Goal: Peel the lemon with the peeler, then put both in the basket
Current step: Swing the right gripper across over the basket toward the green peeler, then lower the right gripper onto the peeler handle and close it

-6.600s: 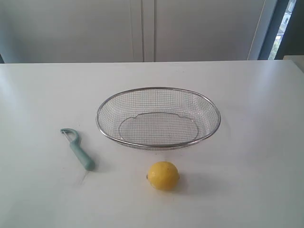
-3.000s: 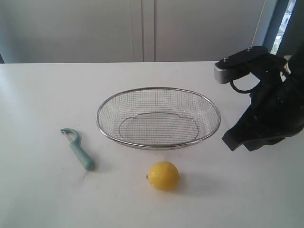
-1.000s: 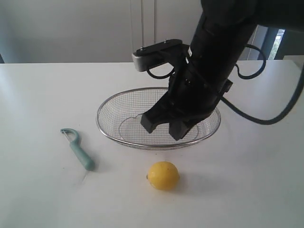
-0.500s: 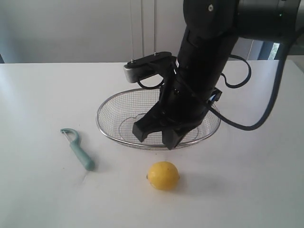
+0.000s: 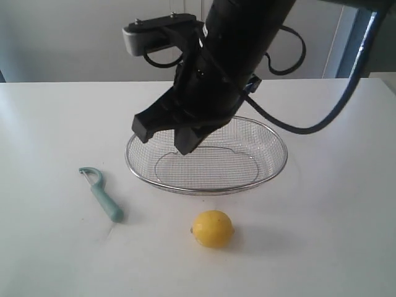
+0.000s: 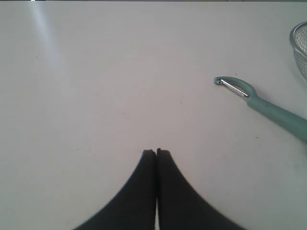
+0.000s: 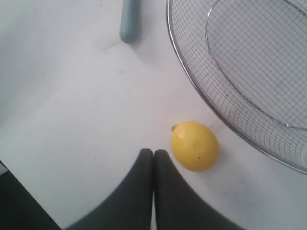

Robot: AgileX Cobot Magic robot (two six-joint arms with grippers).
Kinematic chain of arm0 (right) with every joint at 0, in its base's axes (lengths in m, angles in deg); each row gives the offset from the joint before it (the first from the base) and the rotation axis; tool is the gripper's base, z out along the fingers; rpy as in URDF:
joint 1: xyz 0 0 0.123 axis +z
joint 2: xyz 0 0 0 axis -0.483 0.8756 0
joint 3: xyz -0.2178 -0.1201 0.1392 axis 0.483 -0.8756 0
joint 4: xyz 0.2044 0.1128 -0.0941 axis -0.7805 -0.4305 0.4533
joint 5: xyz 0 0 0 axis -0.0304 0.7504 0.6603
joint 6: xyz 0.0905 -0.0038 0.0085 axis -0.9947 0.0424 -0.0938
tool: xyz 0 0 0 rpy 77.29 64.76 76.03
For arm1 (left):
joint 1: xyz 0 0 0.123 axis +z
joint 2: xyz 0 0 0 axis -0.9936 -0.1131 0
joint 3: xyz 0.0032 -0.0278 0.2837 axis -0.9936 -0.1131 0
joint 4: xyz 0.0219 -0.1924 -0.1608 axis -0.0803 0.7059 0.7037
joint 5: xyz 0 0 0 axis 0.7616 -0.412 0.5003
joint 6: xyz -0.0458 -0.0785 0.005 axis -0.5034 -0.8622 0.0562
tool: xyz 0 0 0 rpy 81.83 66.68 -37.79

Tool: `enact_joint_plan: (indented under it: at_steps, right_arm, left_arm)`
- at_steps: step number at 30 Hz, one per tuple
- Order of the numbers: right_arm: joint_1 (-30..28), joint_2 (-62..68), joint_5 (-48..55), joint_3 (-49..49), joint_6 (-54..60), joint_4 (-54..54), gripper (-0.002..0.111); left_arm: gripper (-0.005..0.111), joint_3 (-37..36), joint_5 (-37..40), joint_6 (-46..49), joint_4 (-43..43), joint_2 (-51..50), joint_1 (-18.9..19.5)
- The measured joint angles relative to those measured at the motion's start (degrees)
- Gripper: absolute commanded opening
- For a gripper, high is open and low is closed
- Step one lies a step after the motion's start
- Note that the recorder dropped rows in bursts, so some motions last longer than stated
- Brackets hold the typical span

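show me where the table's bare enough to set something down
Bare table right of the lemon and basket; also left of the peeler, and between peeler and lemon. Tightest between lemon and basket.

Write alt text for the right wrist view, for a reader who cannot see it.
The right gripper, black, shut and empty, hangs above a white table beside a yellow lemon. The lemon lies just outside the rim of a wire mesh basket, and only the handle end of the teal peeler shows at the frame's edge.
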State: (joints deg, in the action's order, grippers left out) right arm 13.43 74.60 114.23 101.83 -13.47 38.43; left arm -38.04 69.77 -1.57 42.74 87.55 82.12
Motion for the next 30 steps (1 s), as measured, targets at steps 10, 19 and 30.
enact_joint_plan:
  at_steps: [10, 19, 30]
  right_arm:
    - [5.09, 9.17, 0.11, 9.75, -0.32, 0.01, 0.0]
    - [9.64, 20.65, 0.11, 23.85, -0.43, 0.01, 0.0]
    - [9.64, 23.28, 0.01, 24.14, -0.43, 0.56, 0.0]
  left_arm:
    - [0.0, 0.0, 0.0, 0.0, 0.0, 0.0, 0.0]
    - [0.0, 0.0, 0.0, 0.0, 0.0, 0.0, 0.0]
    - [0.0, 0.0, 0.0, 0.0, 0.0, 0.0, 0.0]
